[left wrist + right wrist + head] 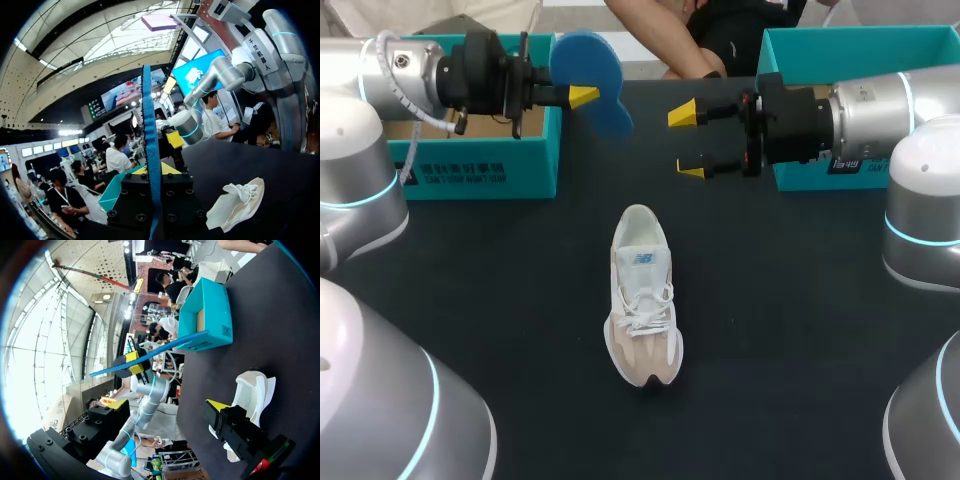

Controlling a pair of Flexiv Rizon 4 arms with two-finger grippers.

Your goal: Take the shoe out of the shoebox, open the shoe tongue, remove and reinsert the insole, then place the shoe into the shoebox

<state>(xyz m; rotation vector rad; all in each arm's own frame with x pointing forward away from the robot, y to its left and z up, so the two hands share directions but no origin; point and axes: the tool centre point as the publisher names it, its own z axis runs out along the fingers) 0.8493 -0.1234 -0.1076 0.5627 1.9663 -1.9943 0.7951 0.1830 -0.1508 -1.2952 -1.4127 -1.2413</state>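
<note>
Head view: a dark worktop (500,330) fills the scene. My left arm (420,75) comes in from the far left corner and my right arm (880,115) from the far right, and the two point toward each other across the far part of the worktop.

Two teal boxes stand open at the back. The left box (480,170) sits under my left arm. The right box (860,45) is behind my right arm.

A white and beige shoe (642,295) stands on its sole in the middle of the worktop. It is outside both boxes and well apart from them. Its heel points toward the far edge and its toe toward the near edge, and the laces lie across its front.

A blue insole (592,80) is out of the shoe, held in the air just beside the left box. My left jaws are closed on it. In the left wrist view the insole (149,140) stands edge-on between the two fingers, which press it from both sides. The shoe (237,200) lies on the worktop beside and below them.

My right jaws are spread wide and hold nothing. Their yellow fingertips (682,115) face the insole without touching it. In the right wrist view the insole (150,356) hangs ahead of one fingertip (216,405), with the shoe (255,390) below and the left box (205,315) beyond.
</note>
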